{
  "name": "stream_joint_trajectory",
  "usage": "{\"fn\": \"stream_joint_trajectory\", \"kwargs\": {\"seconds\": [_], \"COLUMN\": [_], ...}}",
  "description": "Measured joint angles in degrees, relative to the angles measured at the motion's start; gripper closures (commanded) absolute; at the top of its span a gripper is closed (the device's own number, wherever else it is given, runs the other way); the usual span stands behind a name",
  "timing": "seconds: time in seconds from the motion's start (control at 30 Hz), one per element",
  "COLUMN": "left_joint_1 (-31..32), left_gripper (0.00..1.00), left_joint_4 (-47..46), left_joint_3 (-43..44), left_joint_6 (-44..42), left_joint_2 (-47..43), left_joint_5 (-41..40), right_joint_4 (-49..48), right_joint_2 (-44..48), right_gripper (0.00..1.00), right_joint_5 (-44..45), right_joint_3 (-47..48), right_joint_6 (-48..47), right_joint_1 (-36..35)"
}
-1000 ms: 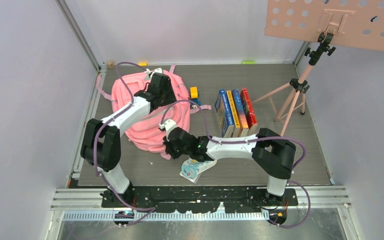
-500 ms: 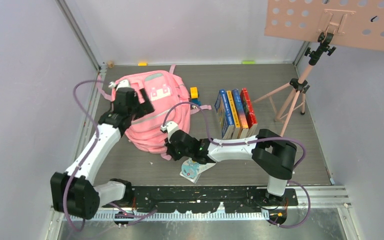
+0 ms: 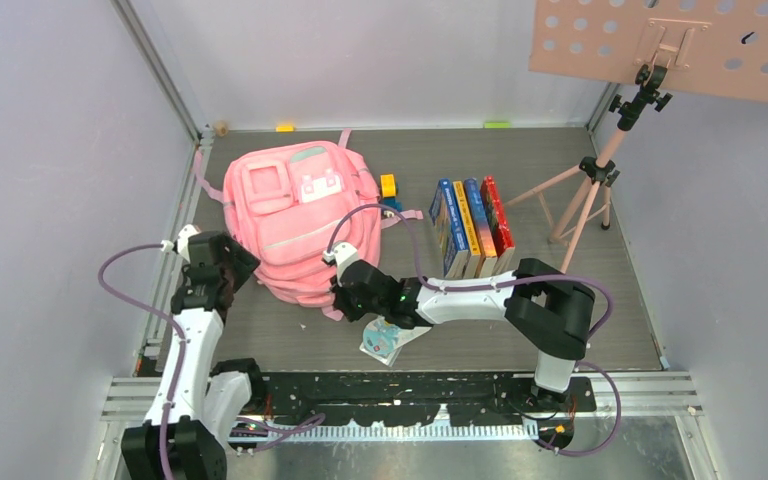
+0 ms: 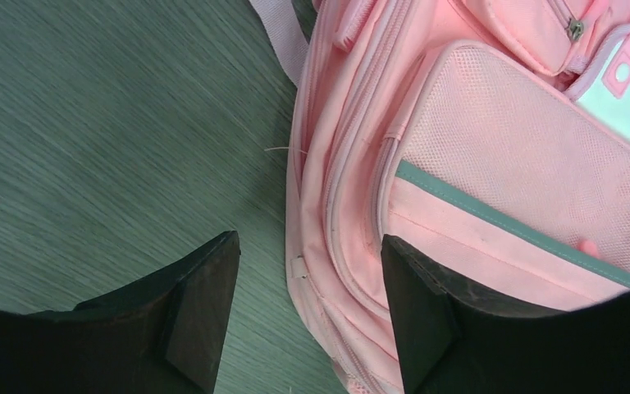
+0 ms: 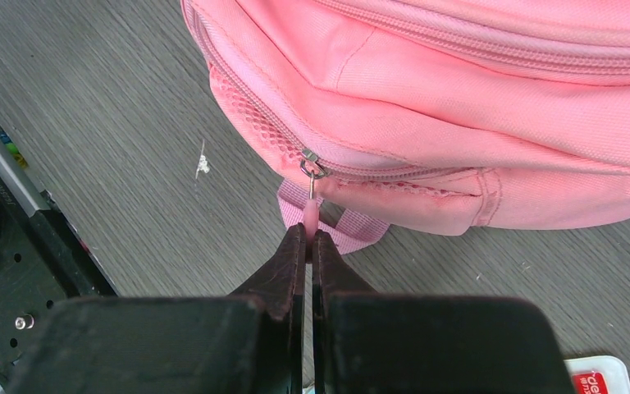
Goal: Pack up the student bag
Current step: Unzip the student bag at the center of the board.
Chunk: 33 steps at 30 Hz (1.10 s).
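The student bag, a big pink backpack, lies flat on the grey table with its front pockets up. My left gripper is open at the bag's near-left edge. In the left wrist view its fingers straddle the bag's side seam from above and hold nothing. My right gripper is at the bag's near end. In the right wrist view it is shut on the pink zipper pull, which hangs from a metal slider on the bag.
A row of books stands right of the bag, with a small yellow object between them. A white packet lies under my right arm. A tripod with a pink perforated board fills the far right. Walls enclose the table.
My left arm has swung off the top of the bag to its near-left edge, with its gripper open. The bag's front pockets are now uncovered. The right arm has not moved.
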<state>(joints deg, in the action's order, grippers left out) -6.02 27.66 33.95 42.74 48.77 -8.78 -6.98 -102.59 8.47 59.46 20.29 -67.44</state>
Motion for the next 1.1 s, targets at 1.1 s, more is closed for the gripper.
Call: {"fn": "stream_joint_trajectory", "kwargs": {"seconds": [1.1], "left_joint_1": [-2.69], "left_gripper": [0.7], "left_joint_4": [-6.12], "left_joint_3": [-7.67], "left_joint_6": [3.41], "left_joint_2": [5.49], "left_joint_5": [12.0], "right_joint_4": [-0.07], "right_joint_2": [0.0], "right_gripper": [1.0], "right_joint_5": [-0.04], "right_joint_3": [-0.02], "right_joint_6": [0.98], "right_joint_1": [0.07]}}
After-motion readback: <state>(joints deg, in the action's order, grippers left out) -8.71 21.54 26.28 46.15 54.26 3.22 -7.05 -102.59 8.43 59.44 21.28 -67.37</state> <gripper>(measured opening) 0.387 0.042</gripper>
